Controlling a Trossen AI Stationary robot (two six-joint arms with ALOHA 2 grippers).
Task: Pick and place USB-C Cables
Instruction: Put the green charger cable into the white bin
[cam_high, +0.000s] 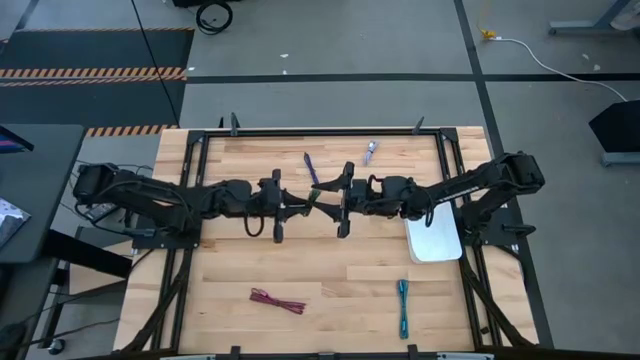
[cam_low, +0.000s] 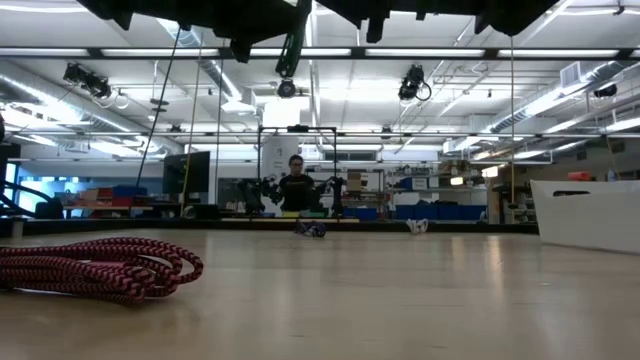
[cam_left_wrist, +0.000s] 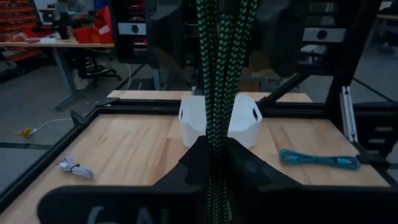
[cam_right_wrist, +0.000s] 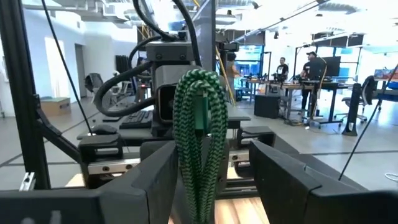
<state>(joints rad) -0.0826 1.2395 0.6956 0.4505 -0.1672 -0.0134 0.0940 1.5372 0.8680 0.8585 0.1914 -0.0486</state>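
Note:
The green cable (cam_high: 316, 197) is a braided bundle in the air over the table's middle, between my two grippers. My left gripper (cam_left_wrist: 215, 163) is shut on it. My right gripper (cam_right_wrist: 211, 180) is open, one finger on each side of the bundle, whose looped end (cam_right_wrist: 199, 93) stands out past them. Whether the right fingers touch it does not show. Flat on the wood lie the maroon cable (cam_high: 277, 299), the teal cable (cam_high: 403, 305), the dark purple cable (cam_high: 311, 168) and the silvery cable (cam_high: 371, 151). My left gripper pinches the green bundle's several strands (cam_left_wrist: 216, 134) between its two fingers (cam_left_wrist: 198, 158). The fingers come level from the table's left, and the cable stands upright across them, running above and below. The bundle is lifted clear of the table (cam_low: 293, 50).
The white tray (cam_high: 433, 238) sits at the table's right side, under the right arm. A black frame (cam_high: 300, 131) rims the table. A person (cam_low: 295, 185) stands in the room far behind. Bare wood lies between the maroon and teal cables at the near edge.

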